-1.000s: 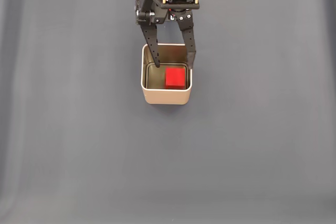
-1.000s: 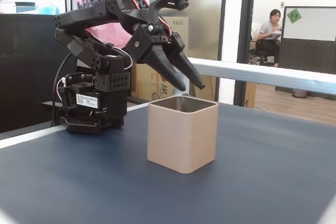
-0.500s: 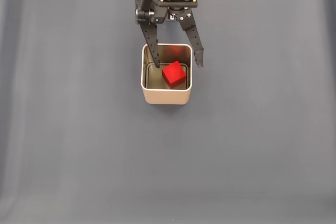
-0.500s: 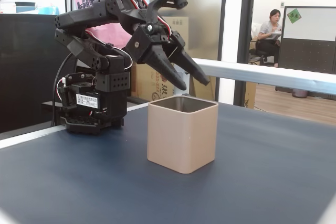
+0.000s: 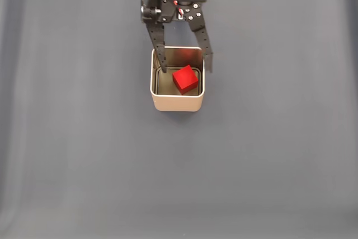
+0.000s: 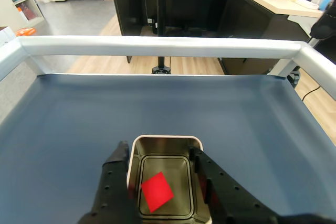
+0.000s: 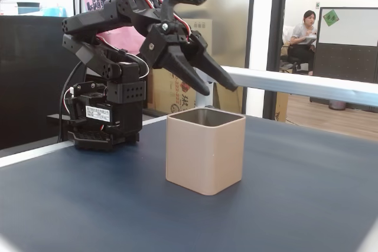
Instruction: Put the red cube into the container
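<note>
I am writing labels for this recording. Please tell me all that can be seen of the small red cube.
The small bright red cube is a plain matte block. It lies on the shiny floor of the square beige metal tin, turned cornerwise to the walls, toward the right side in the top-down fixed view. The open black gripper is above it and does not touch it.

Bright red cube [image 5: 186, 79], beige tin [image 5: 177, 103] with a white rim, black gripper [image 5: 186, 70], dark blue-grey table [image 5: 268, 155].

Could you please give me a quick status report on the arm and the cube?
End effector open, empty, above the tin's rim. Red cube inside the square metal tin, lying skewed. Nothing in the way.
</note>
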You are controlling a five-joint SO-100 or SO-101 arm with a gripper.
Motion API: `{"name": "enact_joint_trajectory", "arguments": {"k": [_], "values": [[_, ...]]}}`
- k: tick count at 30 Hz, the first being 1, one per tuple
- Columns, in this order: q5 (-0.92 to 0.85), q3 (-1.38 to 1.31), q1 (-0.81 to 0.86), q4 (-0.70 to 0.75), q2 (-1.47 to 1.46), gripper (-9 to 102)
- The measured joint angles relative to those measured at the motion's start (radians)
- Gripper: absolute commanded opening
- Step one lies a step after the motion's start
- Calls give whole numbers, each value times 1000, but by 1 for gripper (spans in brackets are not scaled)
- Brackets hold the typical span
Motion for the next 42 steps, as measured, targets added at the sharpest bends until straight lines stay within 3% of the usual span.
{"name": "enact_joint_trajectory", "arguments": {"k": [5, 14, 23, 29, 42], "values": [[-5, 0, 49, -15, 3, 0], [-15, 0, 273, -40, 31, 0], [-133, 114, 476, 175, 149, 0], [-150, 241, 434, 314, 225, 0], [-55, 442, 89, 431, 345, 0]]}}
